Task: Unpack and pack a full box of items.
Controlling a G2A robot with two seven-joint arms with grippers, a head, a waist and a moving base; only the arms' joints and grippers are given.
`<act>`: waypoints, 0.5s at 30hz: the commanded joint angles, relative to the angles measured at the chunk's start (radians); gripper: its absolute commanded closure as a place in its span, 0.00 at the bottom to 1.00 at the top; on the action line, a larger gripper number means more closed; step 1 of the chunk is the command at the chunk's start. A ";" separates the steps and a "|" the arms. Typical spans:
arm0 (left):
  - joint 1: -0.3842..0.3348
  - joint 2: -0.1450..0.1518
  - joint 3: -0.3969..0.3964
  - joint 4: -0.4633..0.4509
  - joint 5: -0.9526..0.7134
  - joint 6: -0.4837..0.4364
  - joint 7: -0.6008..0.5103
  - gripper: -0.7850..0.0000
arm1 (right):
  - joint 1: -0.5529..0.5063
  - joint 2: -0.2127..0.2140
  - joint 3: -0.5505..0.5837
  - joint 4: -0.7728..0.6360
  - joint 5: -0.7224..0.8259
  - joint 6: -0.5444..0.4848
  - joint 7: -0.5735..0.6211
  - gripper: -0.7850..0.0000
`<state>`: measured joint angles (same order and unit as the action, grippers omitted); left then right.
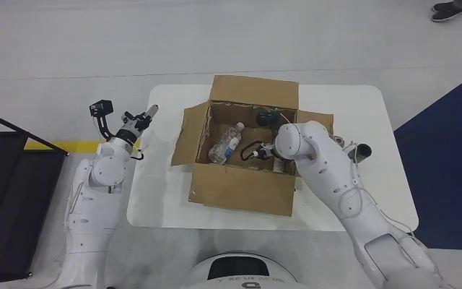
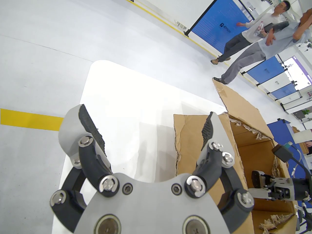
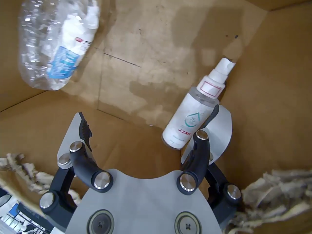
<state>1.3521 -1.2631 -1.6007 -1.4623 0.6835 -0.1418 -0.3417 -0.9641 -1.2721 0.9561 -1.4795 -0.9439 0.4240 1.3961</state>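
Note:
An open cardboard box (image 1: 242, 189) stands in the middle of the white table (image 1: 162, 199), flaps spread. A crumpled clear plastic bottle (image 1: 226, 142) (image 3: 56, 40) lies on the box floor. A small white spray bottle (image 3: 192, 118) lies in a box corner, touching one finger (image 3: 220, 116) of my right gripper (image 3: 150, 122). That gripper is down inside the box (image 1: 253, 152), open, holding nothing. My left gripper (image 2: 146, 118) (image 1: 148, 114) hovers open and empty over the table's left edge, beside the box's side flap (image 2: 192, 135).
My right arm's wrist camera is over the far side of the box. A dark cylindrical item (image 1: 359, 152) lies on the table right of the box. Torn cardboard shreds (image 3: 268, 191) line the box rim. A black rack (image 1: 18, 173) stands on the floor at left.

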 commanded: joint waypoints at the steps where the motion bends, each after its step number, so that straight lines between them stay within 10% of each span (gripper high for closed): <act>1: 0.000 0.000 0.000 0.000 0.000 0.000 0.000 0.00 | 0.020 -0.008 -0.012 0.043 0.006 -0.002 0.003 0.00; 15: 0.000 0.000 0.000 0.000 0.000 0.000 0.000 0.00 | 0.142 -0.070 -0.129 0.213 0.104 -0.034 0.034 0.00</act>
<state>1.3521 -1.2631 -1.6007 -1.4623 0.6835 -0.1418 -0.3417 -0.8251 -1.3388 0.8366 -1.2572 -0.8486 0.3984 1.4214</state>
